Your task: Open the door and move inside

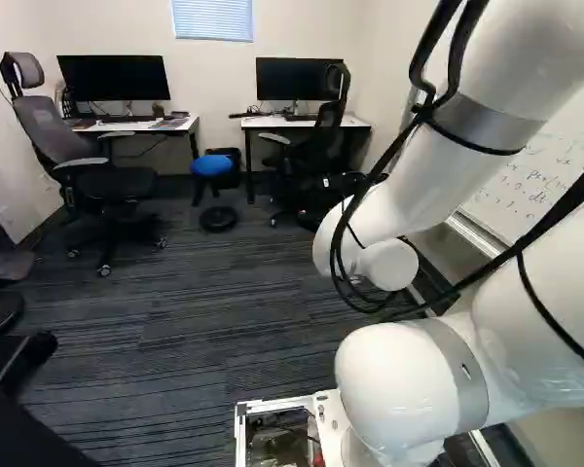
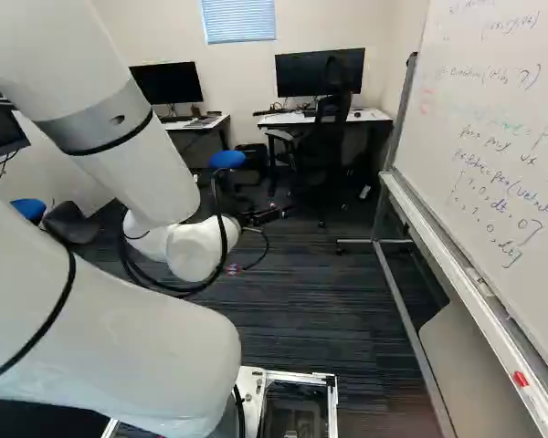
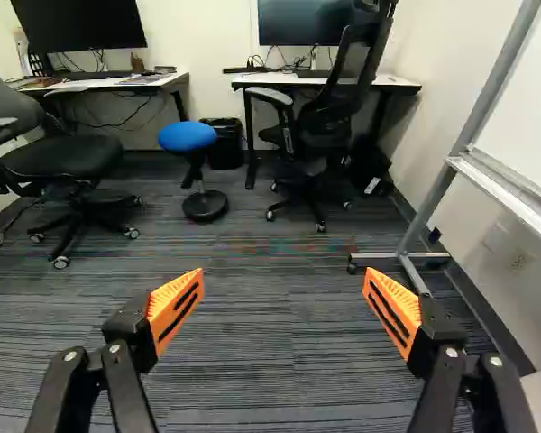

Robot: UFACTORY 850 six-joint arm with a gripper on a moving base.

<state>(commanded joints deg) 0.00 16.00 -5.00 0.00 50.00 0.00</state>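
Observation:
No door shows in any view. My gripper point(image 2: 272, 215) reaches out past the white arm in the right base view, dark against the carpet. Seen from the wrist, the gripper point(image 3: 284, 311) stands open, its two orange-padded fingers wide apart with only carpet point(image 3: 279, 361) between and beyond them. Nothing is held or touched by either finger.
Ahead stand two desks with monitors, a blue stool point(image 3: 187, 137), a black bin point(image 3: 224, 142), a grey office chair point(image 1: 97, 180) and a black chair point(image 3: 320, 117). A wheeled whiteboard point(image 2: 502, 137) stands close on the right, its metal frame point(image 2: 402, 319) reaching the floor.

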